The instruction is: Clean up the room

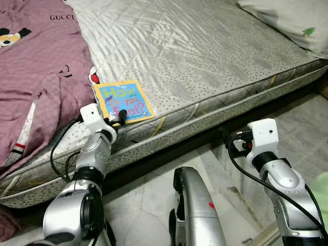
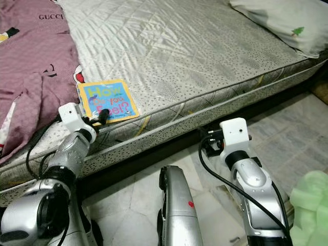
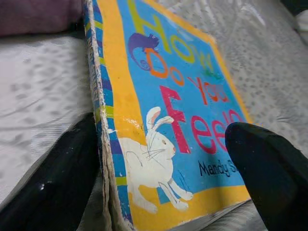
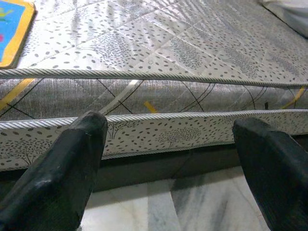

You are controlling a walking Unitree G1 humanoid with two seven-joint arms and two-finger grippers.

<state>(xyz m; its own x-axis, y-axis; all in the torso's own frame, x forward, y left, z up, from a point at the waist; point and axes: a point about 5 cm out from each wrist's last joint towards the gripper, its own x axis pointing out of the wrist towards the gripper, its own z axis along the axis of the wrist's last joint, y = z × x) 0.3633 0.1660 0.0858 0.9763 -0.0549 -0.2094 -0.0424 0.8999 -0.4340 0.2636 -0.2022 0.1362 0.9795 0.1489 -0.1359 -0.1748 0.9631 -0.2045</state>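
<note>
On the big bed (image 1: 205, 56), beside the purple blanket (image 1: 36, 72), we see a book (image 1: 123, 101) near the edge. Our left tool (image 3: 159, 178) is spread around its corner. Our right tool (image 4: 168, 159) hangs spread apart over the floor (image 2: 287, 128).
</note>
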